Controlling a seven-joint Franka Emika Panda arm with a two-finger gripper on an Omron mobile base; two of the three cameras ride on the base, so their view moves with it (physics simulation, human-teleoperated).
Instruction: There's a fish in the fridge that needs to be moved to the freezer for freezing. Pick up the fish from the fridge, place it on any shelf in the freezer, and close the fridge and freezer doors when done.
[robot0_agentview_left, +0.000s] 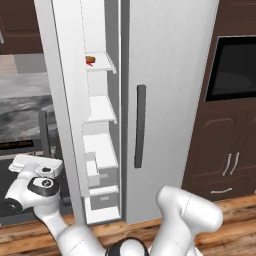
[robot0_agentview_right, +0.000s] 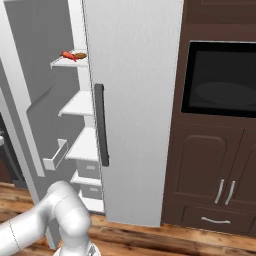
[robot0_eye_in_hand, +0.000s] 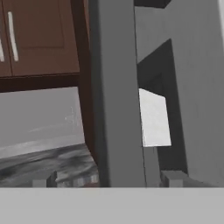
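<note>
I'm seeing the fish (robot0_agentview_left: 90, 60) lying on the top freezer (robot0_agentview_left: 100, 150) shelf beside a brown lump (robot0_agentview_right: 80, 55). The freezer door (robot0_agentview_left: 62, 110) is standing open and the fridge door (robot0_agentview_left: 165, 100) is sitting shut. I'm unable to tell how the fingers are set.

- I see dark brown cabinets (robot0_agentview_right: 212, 185) with pale bar handles, well off from my tool.
- Above them sits a black built-in oven window (robot0_agentview_right: 220, 80).
- Wood plank floor (robot0_agentview_right: 190, 242) runs below.
- Near my tool: grey marbled countertop (robot0_eye_in_hand: 43, 164), brown upper cabinet doors (robot0_eye_in_hand: 39, 39) above.
</note>
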